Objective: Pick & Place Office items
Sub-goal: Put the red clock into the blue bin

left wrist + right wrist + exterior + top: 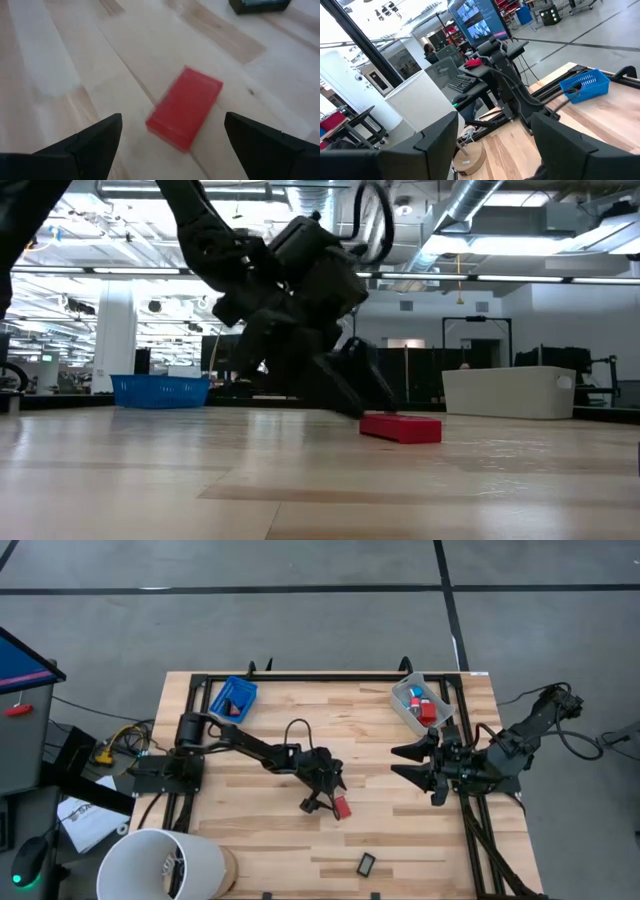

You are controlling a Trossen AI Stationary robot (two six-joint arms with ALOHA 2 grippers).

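Progress approx. halfway: clear bin holds red & blue pcs. Left claw spread, low over red block on tabletop, not gripped yet. Black rectangle also left. Right claw spread, idle nr bin.

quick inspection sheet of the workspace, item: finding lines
surface: wooden table, bare planks over most of it
job's things: red block lying flat at the left pincer; black rectangle alone near the front edge; red and blue pieces in the grey bin
clutter: blue tray at the back left; white bucket at the front left corner
grippers: left pincer open, low over the red block, fingers either side; right pincer open, waiting at the right side
cables: loose wires off the table's left edge
surroundings: a person at screens, seen in the right wrist view
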